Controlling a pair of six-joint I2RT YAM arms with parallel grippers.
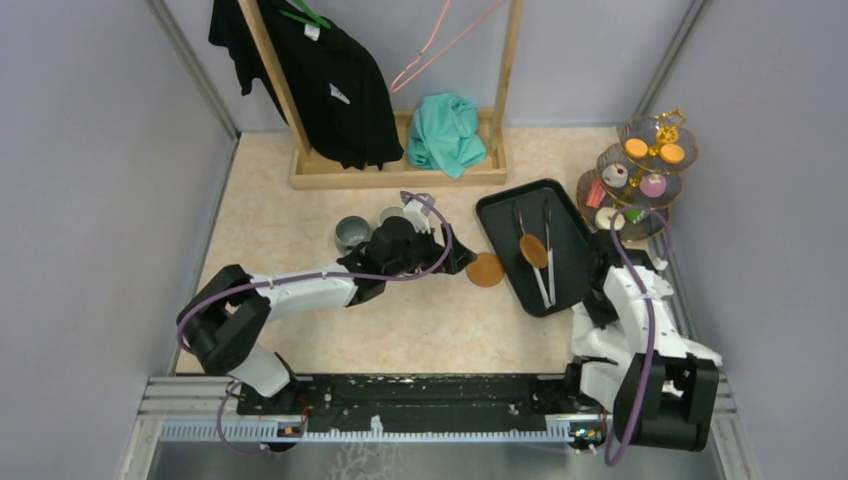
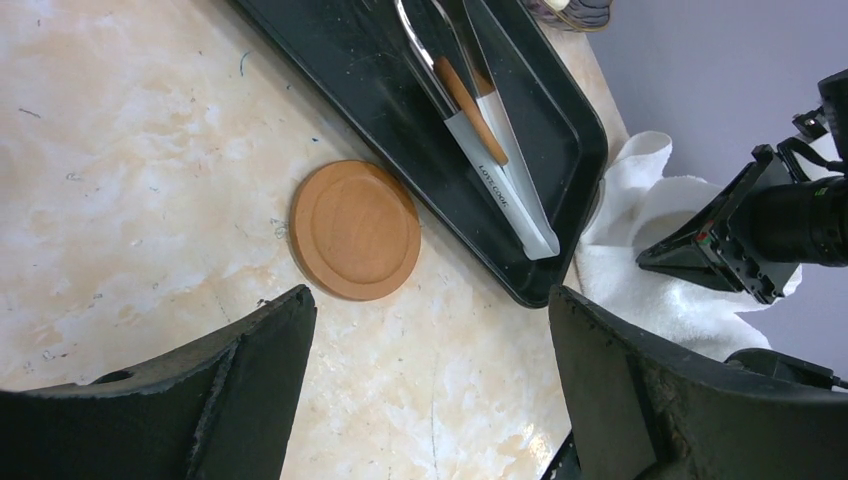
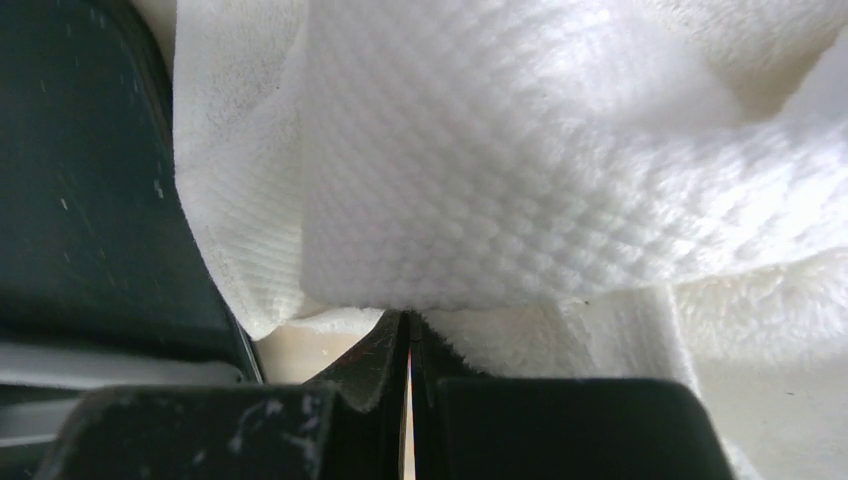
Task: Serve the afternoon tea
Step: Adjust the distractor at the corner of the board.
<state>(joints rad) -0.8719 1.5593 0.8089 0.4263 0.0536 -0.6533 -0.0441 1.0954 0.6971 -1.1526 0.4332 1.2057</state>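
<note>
Right gripper (image 3: 408,335): closed, tips against the white cloth (image 3: 500,150); you cannot tell whether a fold is pinched.
Left gripper (image 2: 430,320): wide, empty, above the wooden coaster (image 2: 355,230), likely your landing spot for the grey mug (image 1: 352,234).
Three-tier stand (image 1: 640,175): far right corner, sweets loaded, on your right arm's side.

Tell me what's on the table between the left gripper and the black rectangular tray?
A round wooden coaster lies there, close beside the black rectangular tray, ahead of the open left gripper. The left wrist view shows it.
</note>
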